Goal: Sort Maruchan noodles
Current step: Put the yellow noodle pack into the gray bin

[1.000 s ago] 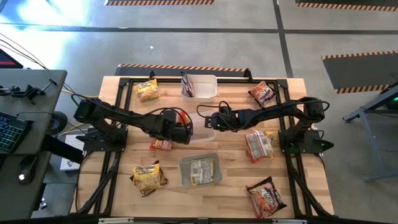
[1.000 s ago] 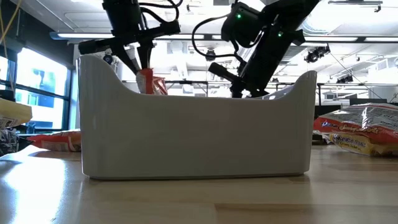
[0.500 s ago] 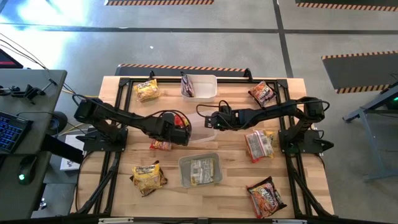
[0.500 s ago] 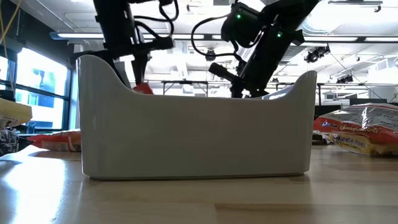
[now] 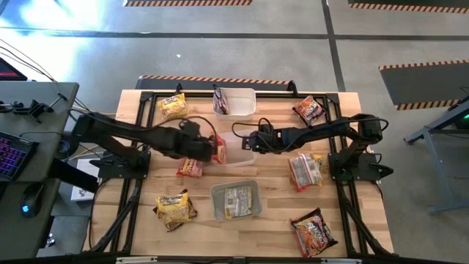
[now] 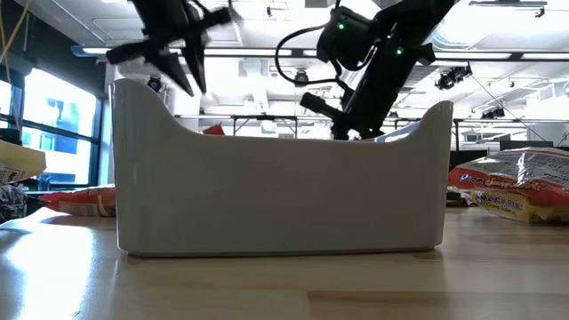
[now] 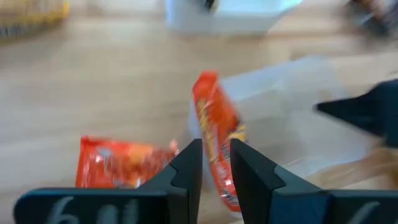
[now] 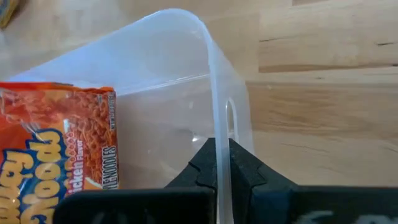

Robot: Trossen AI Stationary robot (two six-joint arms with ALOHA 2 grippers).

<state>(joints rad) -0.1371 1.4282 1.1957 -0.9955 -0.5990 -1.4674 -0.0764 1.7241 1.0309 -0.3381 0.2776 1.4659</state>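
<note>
A red noodle packet (image 5: 219, 149) stands on edge inside the middle clear tub (image 5: 240, 156), leaning on the tub's left wall; it also shows in the left wrist view (image 7: 214, 124). My left gripper (image 5: 208, 150) (image 6: 182, 67) hovers just left of and above it, slightly open (image 7: 216, 149) and touching nothing. In the low view it is high over the tubs. My right gripper (image 5: 253, 143) is shut on the tub's right wall. Other noodle packets lie loose on the table. My right gripper pinches the rim of the middle tub's right wall (image 8: 217, 134), one finger inside the tub and one outside. The fingers come slanting down from the table's right side. The tub stands flat on the table.
The far tub (image 5: 236, 103) holds a dark packet, and the near tub (image 5: 218, 205) holds a pale one. Loose packets lie at the far left (image 5: 174, 106), centre left (image 5: 189, 169), near left (image 5: 176, 209), far right (image 5: 309, 110), right (image 5: 306, 170) and near right (image 5: 315, 231).
My left gripper has let go of the red packet, risen and drawn back toward the table's left edge. The packet has sunk into the middle tub and now stands there on edge.
</note>
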